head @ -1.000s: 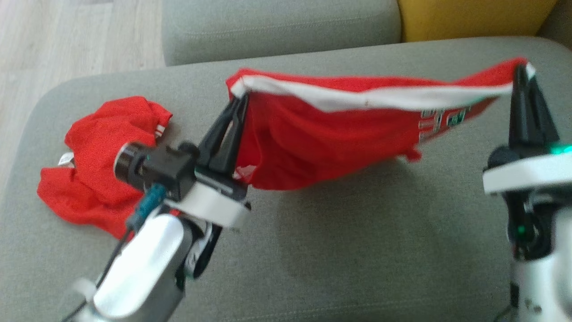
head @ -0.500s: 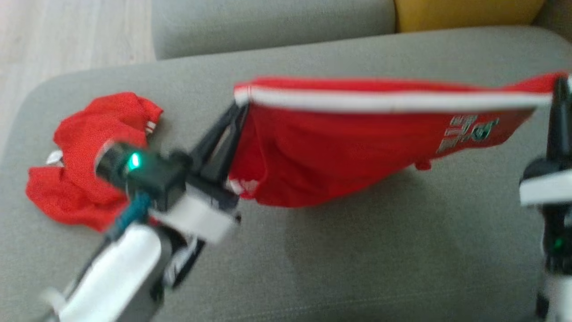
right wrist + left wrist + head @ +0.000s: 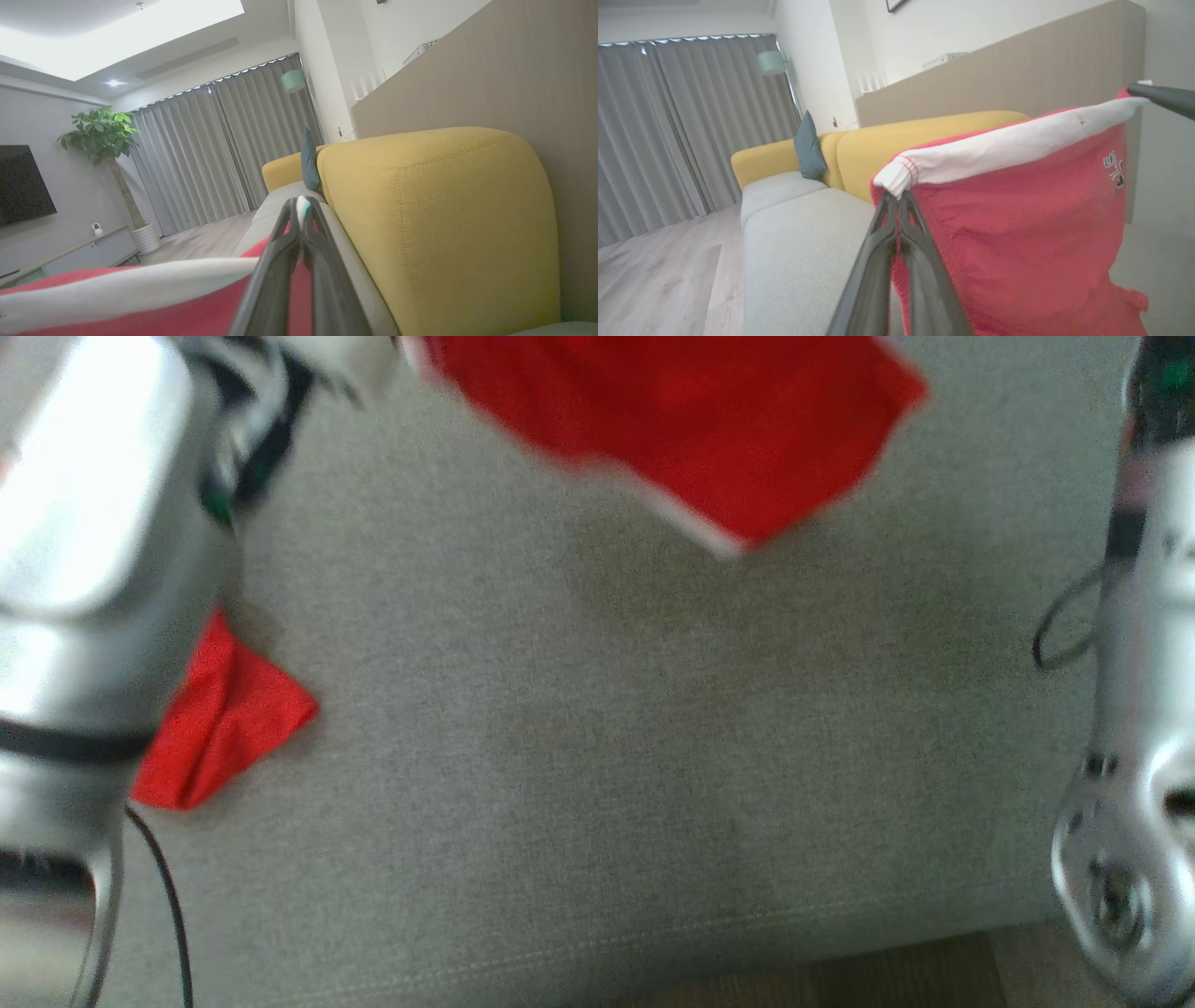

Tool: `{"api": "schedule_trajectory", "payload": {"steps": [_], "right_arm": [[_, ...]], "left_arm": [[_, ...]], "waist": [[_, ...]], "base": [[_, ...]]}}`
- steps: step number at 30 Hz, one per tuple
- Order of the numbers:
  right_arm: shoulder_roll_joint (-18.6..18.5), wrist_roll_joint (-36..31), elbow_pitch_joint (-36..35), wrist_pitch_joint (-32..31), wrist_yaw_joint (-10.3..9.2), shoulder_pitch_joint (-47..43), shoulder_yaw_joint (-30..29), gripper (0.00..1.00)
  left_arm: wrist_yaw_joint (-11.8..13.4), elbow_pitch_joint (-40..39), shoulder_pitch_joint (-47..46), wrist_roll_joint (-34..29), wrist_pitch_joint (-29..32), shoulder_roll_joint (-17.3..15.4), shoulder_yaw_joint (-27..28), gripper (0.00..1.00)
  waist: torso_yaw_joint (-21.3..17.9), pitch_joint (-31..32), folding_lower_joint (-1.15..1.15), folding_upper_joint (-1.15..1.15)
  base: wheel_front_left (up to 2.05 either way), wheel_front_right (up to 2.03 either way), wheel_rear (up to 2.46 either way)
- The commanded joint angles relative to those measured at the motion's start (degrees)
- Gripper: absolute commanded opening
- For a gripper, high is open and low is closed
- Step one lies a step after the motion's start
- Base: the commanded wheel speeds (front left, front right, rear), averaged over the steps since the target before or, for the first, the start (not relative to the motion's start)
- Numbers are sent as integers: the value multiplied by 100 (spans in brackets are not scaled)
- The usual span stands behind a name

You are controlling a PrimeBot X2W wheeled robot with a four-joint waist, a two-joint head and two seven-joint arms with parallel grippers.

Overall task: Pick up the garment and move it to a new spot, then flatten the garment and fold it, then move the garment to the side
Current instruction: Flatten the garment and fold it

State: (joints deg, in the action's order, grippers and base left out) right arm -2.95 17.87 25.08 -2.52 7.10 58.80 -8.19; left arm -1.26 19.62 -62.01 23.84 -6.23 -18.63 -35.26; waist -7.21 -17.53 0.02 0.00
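Note:
A red garment (image 3: 691,420) with a white waistband hangs stretched in the air over the grey sofa seat (image 3: 607,756); its lower hem dips into the top of the head view. In the left wrist view my left gripper (image 3: 896,198) is shut on one end of the white band, and the red cloth (image 3: 1017,224) drapes to the right. At the band's far end are my right gripper's dark fingers (image 3: 1164,99). The right wrist view has my right gripper (image 3: 301,207) shut on the band's other corner, with the cloth (image 3: 140,298) trailing left.
A second red garment (image 3: 224,719) lies on the seat at the left, partly behind my left forearm (image 3: 84,523). My right forearm (image 3: 1144,709) stands at the right edge. Wooden floor (image 3: 887,971) runs along the seat's front. A yellow backrest (image 3: 444,224) and a teal cushion (image 3: 809,147) are behind.
The head camera has tilted down, so the picture shifted up. Both grippers still hold the garment at about the same height, now mostly out past the top edge; it stays stretched between them.

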Motion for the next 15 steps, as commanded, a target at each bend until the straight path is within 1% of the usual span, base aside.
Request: {"api": "schedule_trajectory", "payload": {"steps": [1,4,8,12,15], "right_arm": [[7,71,79,222,39,377,105,0],[7,205,826,810,39,936,140,0],[7,516,1523,1440,39,1249,281,0],[7,820,1937,1671,39,1025,568,0],[7,918,2136,1721,39,611,792,0]], "left_arm": [[-34,66,-451,-43,-156,-123,320,0],[-43,640,-882,-112,-525,0,401,0],[-31,1057,-1066,-145,-802,195,491,0],[-101,1176,-759,-269,-869,352,425,0],[-147,980,-267,-438,-873,414,407,0]], "waist": [[-79,-276,-2,0],[-80,-365,-2,0],[-39,-482,-2,0],[15,-550,-2,0],[56,-513,-2,0]], "base": [[0,0,0],[0,0,0],[0,0,0],[0,0,0],[0,0,0]]}}
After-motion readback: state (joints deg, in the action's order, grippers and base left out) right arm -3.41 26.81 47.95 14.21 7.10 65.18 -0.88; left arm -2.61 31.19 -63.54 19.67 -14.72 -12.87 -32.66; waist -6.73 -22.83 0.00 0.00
